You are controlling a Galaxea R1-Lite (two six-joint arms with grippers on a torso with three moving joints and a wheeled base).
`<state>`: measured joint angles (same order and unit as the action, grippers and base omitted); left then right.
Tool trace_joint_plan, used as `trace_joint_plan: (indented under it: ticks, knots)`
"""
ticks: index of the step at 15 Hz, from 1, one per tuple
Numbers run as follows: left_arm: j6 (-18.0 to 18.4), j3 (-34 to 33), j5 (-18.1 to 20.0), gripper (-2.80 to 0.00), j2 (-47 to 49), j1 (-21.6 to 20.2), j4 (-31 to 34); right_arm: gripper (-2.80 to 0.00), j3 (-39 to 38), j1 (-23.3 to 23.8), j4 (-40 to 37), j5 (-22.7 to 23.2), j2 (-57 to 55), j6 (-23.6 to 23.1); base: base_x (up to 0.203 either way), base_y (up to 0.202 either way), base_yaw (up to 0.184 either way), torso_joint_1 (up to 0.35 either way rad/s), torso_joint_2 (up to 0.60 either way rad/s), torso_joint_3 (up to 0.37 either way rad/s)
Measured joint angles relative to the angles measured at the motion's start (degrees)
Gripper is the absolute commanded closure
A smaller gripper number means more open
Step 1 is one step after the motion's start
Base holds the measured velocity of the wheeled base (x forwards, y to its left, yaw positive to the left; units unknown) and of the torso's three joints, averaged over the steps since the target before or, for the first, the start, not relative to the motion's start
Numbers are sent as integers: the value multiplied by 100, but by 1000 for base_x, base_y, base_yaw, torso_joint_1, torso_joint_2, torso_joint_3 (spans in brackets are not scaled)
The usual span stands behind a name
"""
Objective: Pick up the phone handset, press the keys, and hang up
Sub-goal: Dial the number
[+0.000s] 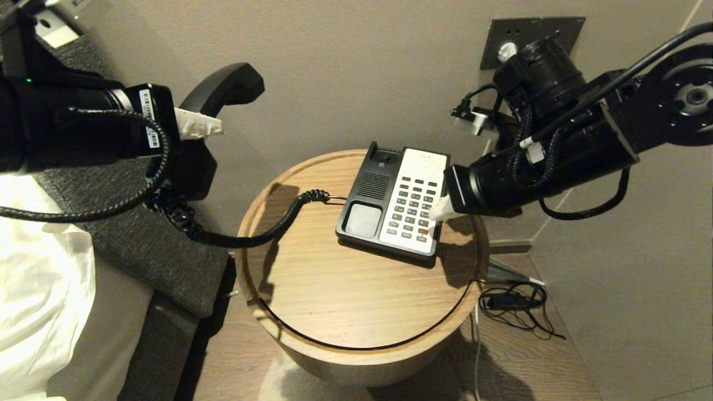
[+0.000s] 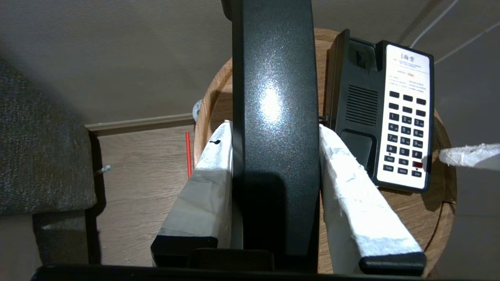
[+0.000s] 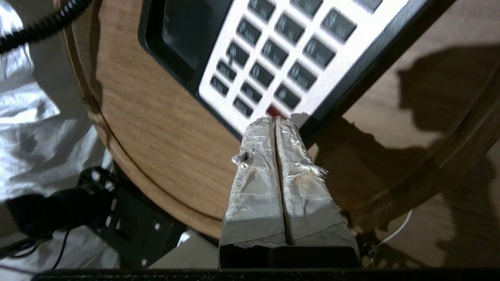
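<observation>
My left gripper (image 1: 209, 127) is shut on the black handset (image 1: 220, 92) and holds it up in the air to the left of the round table. In the left wrist view the handset (image 2: 275, 101) fills the gap between the white-wrapped fingers (image 2: 213, 156). A coiled cord (image 1: 245, 236) runs from it to the phone base (image 1: 392, 200) on the table. My right gripper (image 1: 437, 210) is shut, its tip over the lower right of the white keypad (image 1: 412, 206). In the right wrist view the closed fingertips (image 3: 274, 123) sit at the red key (image 3: 273, 112).
The phone stands on a round wooden side table (image 1: 334, 301) with a raised rim. A grey upholstered bed edge (image 1: 139, 245) and white bedding lie to the left. A wall plate (image 1: 529, 39) is behind the right arm. Cables (image 1: 512, 303) lie on the floor at the right.
</observation>
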<state>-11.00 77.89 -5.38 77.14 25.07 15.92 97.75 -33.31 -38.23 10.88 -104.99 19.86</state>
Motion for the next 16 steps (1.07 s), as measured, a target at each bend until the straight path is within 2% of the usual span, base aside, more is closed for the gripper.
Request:
trace_joint_plan:
  ticks: [3, 6, 16]
  knots:
    - [-5, -31, 14, 0, -11, -47, -2, 0, -28, -26, -140, 244, -56, 187, 0, 0, 0, 0, 0, 0]
    - [-126, -82, 108, 0, -13, -100, -7, 0, -31, -115, -145, 255, -160, 248, 0, 0, 0, 0, 0, 0]
    - [-133, -157, 128, 0, -16, -115, -18, 0, 102, -193, -146, 253, -406, 196, 0, 0, 0, 0, 0, 0]
